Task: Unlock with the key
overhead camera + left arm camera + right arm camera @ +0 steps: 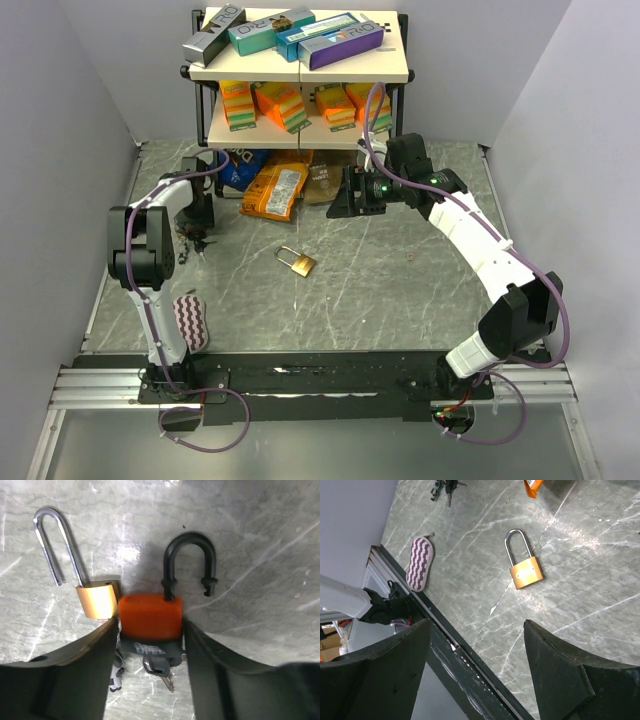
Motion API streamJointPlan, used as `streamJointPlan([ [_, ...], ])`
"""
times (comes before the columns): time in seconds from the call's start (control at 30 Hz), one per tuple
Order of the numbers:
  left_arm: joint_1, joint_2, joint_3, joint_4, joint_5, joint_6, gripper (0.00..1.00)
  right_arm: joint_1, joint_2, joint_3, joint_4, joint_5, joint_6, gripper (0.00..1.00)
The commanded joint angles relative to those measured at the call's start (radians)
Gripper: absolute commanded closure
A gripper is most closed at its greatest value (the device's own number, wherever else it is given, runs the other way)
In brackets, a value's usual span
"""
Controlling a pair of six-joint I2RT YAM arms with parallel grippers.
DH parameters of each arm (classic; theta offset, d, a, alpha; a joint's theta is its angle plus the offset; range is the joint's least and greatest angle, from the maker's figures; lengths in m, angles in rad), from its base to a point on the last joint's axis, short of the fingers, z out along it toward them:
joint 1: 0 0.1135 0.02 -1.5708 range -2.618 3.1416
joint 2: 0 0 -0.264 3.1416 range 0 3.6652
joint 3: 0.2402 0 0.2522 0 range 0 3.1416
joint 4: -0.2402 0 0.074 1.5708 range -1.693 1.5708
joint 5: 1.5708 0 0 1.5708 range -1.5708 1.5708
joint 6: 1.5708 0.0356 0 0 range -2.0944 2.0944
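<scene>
A two-tier shelf (398,66) stands at the back of the marbled bench (420,300). Flat boxes (340,45) lie across its top board, and stacked orange, yellow and green sponges (280,105) fill the lower one. Blue (240,165), orange (275,190) and brown (320,182) snack bags lie beneath and just before it. Well in front of the shelf, leftward, lies a purple-and-white wavy-striped pad (191,320).
</scene>
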Motion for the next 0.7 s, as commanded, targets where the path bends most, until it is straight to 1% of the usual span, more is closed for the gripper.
streamJointPlan([
  [0.0, 0.003, 0.005, -0.015, 0.017, 0.012, -0.035, 0.36, -0.008, -0.032, 0.024, -0.006, 0.010, -0.021, 0.19],
  [0.03, 0.003, 0.004, -0.009, 0.013, 0.015, -0.035, 0.32, -0.008, -0.034, 0.022, -0.006, 0.010, -0.021, 0.19],
  [0.2, 0.002, -0.031, 0.007, 0.003, 0.025, -0.050, 0.29, -0.011, -0.047, 0.015, -0.005, 0.023, -0.022, 0.19],
  [0.27, 0.000, -0.071, 0.005, 0.011, 0.032, -0.058, 0.27, -0.018, -0.055, 0.007, -0.005, 0.040, -0.025, 0.19],
  [0.37, -0.007, -0.153, -0.009, 0.042, 0.069, -0.058, 0.25, -0.055, -0.073, -0.021, 0.009, 0.043, -0.024, 0.18],
  [0.47, -0.015, -0.258, -0.036, 0.080, 0.118, -0.051, 0.16, -0.090, -0.084, -0.062, 0.014, 0.072, -0.043, 0.18],
  [0.5, -0.020, -0.315, -0.055, 0.092, 0.130, -0.050, 0.14, -0.116, -0.086, -0.083, 0.011, 0.114, -0.054, 0.18],
  [0.57, -0.024, -0.375, -0.091, 0.135, 0.167, -0.053, 0.12, -0.136, -0.077, -0.106, -0.006, 0.166, -0.082, 0.18],
  [0.6, -0.026, -0.436, -0.105, 0.154, 0.179, -0.056, 0.09, -0.164, -0.072, -0.131, -0.014, 0.216, -0.089, 0.18],
  [0.67, -0.029, -0.501, -0.154, 0.209, 0.228, -0.082, 0.06, -0.187, -0.061, -0.159, -0.021, 0.263, -0.108, 0.18],
])
